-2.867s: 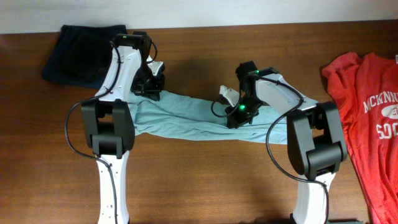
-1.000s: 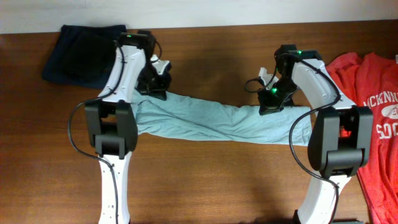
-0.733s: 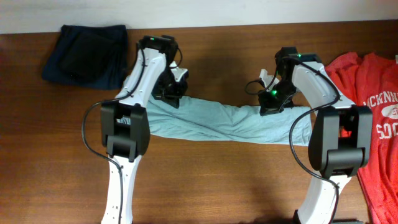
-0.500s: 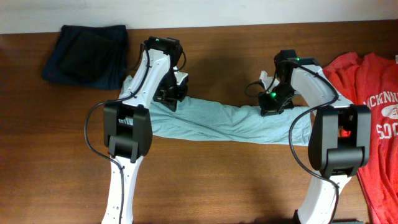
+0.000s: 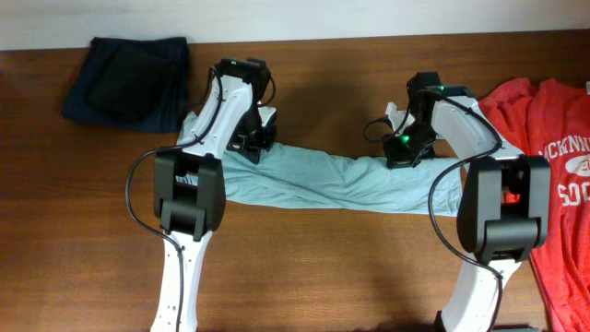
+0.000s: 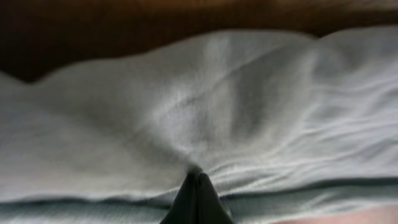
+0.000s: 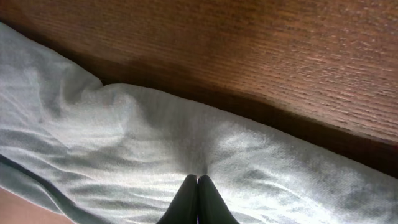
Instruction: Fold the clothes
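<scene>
A pale grey-teal T-shirt [image 5: 323, 180] lies bunched into a long band across the middle of the table. My left gripper [image 5: 251, 150] is shut on the fabric near the band's left end. In the left wrist view its dark fingertips [image 6: 198, 180] meet in a pucker of the T-shirt [image 6: 217, 106]. My right gripper [image 5: 403, 159] is shut on the far edge near the right end. The right wrist view shows that gripper [image 7: 197, 182] pinching a crease of the T-shirt [image 7: 124, 137]. A red T-shirt [image 5: 553, 175] with white lettering lies flat at the right edge.
A dark navy garment [image 5: 129, 78] lies folded at the back left corner. Brown wooden table [image 5: 323, 92] shows behind and in front of the band. The pale wall runs along the table's far edge.
My left gripper has slid to the right with the left end of the T-shirt, shortening the band. Since the oldest frame my right gripper moved right, then held still.
</scene>
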